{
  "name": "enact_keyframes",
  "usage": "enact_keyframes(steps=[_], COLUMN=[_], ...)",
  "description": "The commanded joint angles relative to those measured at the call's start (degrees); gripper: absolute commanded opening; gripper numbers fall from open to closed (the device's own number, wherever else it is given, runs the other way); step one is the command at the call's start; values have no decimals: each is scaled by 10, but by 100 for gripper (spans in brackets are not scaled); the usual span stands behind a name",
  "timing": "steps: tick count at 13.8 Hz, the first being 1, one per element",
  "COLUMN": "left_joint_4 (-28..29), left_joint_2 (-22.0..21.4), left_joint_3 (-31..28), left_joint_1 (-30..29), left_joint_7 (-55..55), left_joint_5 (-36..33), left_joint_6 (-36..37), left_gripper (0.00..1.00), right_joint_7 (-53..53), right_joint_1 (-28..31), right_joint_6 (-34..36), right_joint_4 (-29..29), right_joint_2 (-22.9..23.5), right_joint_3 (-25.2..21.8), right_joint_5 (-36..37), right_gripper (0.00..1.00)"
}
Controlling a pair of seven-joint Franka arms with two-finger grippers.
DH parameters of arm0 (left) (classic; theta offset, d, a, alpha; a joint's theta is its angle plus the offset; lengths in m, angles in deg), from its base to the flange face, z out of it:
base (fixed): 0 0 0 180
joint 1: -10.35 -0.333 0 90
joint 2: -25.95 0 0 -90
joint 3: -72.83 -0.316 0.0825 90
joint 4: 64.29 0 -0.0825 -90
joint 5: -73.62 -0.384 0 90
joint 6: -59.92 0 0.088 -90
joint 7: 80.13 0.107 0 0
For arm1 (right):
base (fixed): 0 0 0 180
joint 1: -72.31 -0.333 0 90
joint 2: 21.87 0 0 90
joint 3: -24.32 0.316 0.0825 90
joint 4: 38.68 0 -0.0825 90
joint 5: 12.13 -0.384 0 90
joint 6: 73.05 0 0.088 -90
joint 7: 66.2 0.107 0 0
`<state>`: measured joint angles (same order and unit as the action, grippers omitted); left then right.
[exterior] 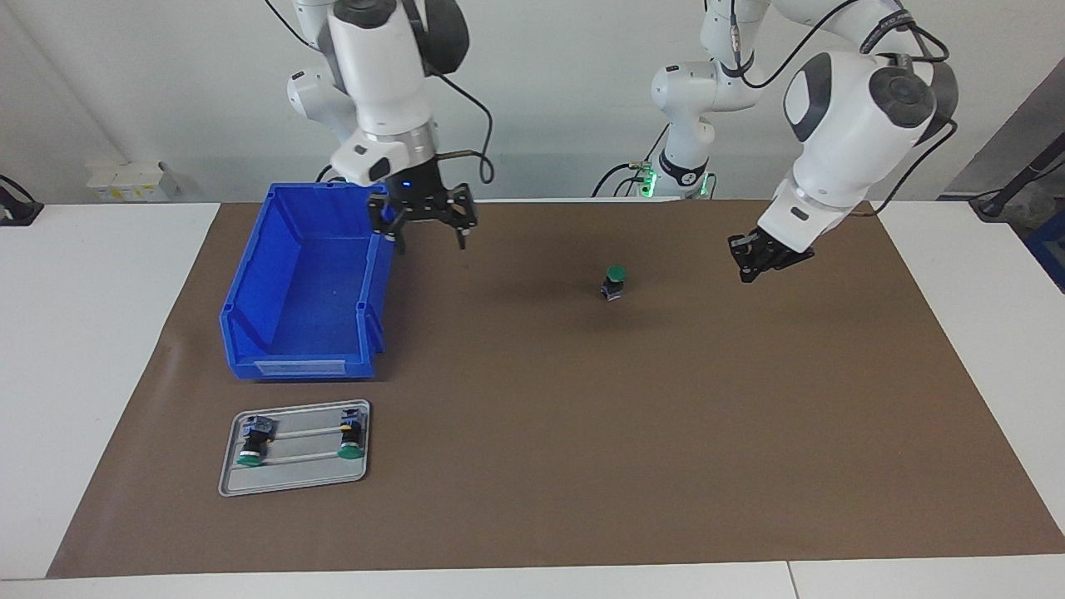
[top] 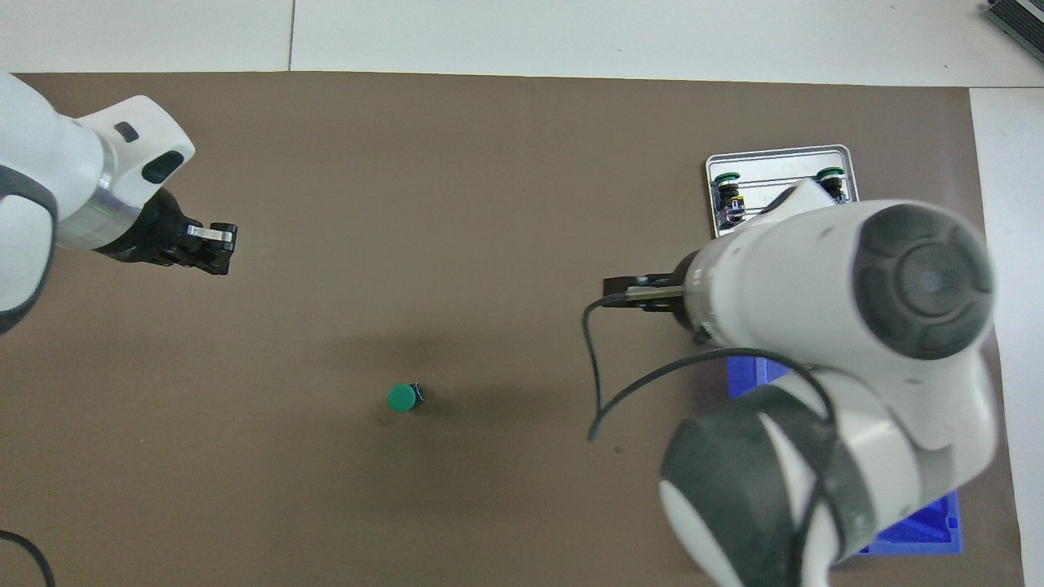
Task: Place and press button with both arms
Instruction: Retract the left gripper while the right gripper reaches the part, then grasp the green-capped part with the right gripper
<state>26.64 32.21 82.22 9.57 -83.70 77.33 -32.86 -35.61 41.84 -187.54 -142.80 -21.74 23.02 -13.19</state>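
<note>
Button: small push-button switch with round green cap, black body and bluish base (exterior: 614, 283) (top: 403, 397); stands upright, cap up, on the brown mat (exterior: 582, 416) (top: 457, 204), free of both grippers, about midway between the two arms' ends of the table and in the half nearer to the robots.
Left gripper: black two-finger gripper (exterior: 759, 264) (top: 218, 244) on the white left arm; up in the air over bare mat toward the left arm's end of the table, well apart from the button; holds nothing; its fingers are almost fully together.
Right gripper: black two-finger gripper (exterior: 427, 229) on the white right arm; hangs over the mat just beside the bin's wall; fingers spread apart, nothing between them; in the overhead view the arm's own body covers most of it.
Bin: blue open-topped plastic storage bin (exterior: 308, 283) (top: 922, 530); sits on the mat at the right arm's end of the table.
Tray: grey rectangular metal tray (exterior: 293, 478) (top: 775, 159); farther from the robots than the bin; two green-capped switches (exterior: 254, 439) (exterior: 351, 433) lie in it on their sides, apart from each other.
</note>
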Motion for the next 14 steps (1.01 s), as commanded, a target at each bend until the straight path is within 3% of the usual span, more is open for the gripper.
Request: enact_keyframes(steps=[1,3,5,6,8,11,14], left_joint_4=[-57,-58,-58,-58,-58,-58,-58], left_joint_2=[16,15,12,10,9,7,8], left_joint_3=[5,6,6,6,6,12,12], left_joint_1=[-22,-20,-19,-18,-17,-13,-13], left_joint_7=[34,35,35,35,35,50,86], left_joint_5=[-15,-36,-41,-41,-43,-69,-70], left_joint_6=[39,32,30,28,28,28,26], left_gripper=[39,69,92,97,99,99,99], right_joint_7=[73,113,144,144,141,153,149], right_joint_1=[-79,-138,-169,-180,-197,-227,-228], right_joint_6=[-55,-110,-157,-175,-183,-228,-231], right_joint_4=[45,67,67,67,64,64,57], right_joint_2=[79,135,167,178,191,260,265], right_joint_3=[-4,-4,-4,-4,-4,-4,-4], right_joint_5=[-2,-8,-2,-1,4,54,57], right_gripper=[100,100,100,100,100,100,100])
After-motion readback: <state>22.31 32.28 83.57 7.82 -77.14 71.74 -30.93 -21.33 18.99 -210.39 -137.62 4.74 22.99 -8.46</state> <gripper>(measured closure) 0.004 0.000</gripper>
